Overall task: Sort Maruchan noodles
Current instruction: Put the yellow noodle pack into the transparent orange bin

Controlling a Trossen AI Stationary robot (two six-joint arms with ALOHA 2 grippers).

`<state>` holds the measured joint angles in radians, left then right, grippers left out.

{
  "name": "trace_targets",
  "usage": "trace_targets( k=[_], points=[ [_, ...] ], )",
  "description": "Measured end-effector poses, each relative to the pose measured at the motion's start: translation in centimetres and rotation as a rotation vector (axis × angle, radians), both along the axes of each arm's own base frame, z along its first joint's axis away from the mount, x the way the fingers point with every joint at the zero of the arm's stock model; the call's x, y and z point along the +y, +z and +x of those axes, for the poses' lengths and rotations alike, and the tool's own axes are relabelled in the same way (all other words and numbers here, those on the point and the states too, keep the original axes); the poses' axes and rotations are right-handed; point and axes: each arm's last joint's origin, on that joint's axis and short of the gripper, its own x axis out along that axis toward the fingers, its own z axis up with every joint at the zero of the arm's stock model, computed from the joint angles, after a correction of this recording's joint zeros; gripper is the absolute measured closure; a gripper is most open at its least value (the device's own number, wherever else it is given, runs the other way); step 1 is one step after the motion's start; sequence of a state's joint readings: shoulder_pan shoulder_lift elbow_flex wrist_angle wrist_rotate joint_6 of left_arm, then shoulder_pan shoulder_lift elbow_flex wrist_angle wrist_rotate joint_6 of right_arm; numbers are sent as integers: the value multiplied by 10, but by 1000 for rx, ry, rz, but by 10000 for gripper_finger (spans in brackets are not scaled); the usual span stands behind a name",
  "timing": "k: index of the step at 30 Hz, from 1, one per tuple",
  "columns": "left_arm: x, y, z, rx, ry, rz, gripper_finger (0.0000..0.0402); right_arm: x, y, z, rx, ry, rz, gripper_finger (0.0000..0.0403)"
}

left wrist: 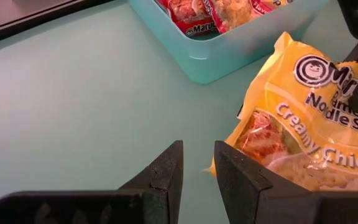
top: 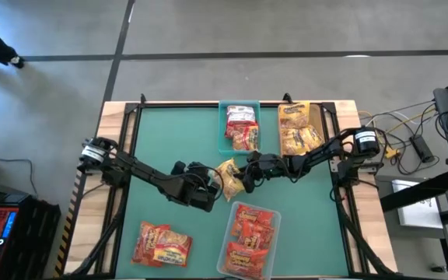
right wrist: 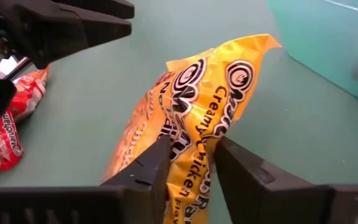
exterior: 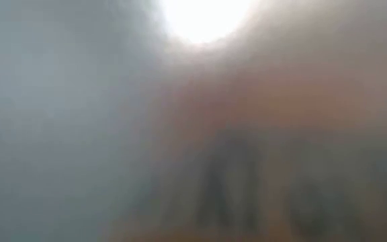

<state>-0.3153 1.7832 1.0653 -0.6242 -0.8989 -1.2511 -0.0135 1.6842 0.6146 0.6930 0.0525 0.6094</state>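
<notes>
- Maruchan noodles are partly sorted: one yellow packet (right wrist: pixel 197 118) is at the middle of the green mat (top: pixel 169 140), standing up on its edge between the two grippers.
- Your right gripper (right wrist: pixel 191 158) is closing its fingers on the lower part of this yellow packet, and the film is folded between them. Judge the hold before you lift; the plastic is crinkly and it can slip.
- Your left gripper (left wrist: pixel 197 165) is just beside the same packet. Its fingers stand narrow, with a small gap, and they hold nothing. Keep it away so that the arms do not touch.
- I think the yellow packet belongs in the tan bin (top: pixel 300 128) at the far right, where other yellow packets lie. Lift it well above the teal bin (top: pixel 239 126) wall, and release it low inside the tan bin.
- Count, from the high view: three bins; one yellow packet between the grippers; two red-orange packets (top: pixel 162 243) loose at the near left of the mat.
- Packets inside the clear bin (top: pixel 247 237), the teal bin and the tan bin overlap, so I cannot count them exactly.
- Nothing can be made out in the low view.
</notes>
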Motion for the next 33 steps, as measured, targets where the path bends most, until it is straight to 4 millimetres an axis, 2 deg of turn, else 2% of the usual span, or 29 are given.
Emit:
trace_targets(
  k=[6, 17, 33],
  points=[
    [0, 1, 0, -4, 0, 0, 326, 0, 0, 0, -1, 4, -7, 348],
    [0, 1, 0, -2, -1, 3, 326, 0, 0, 0, 0, 12, -23, 391],
    [0, 1, 0, 4, -4, 6, 326, -13, 9, 1, -67, 18, 2, 394]
  ],
)
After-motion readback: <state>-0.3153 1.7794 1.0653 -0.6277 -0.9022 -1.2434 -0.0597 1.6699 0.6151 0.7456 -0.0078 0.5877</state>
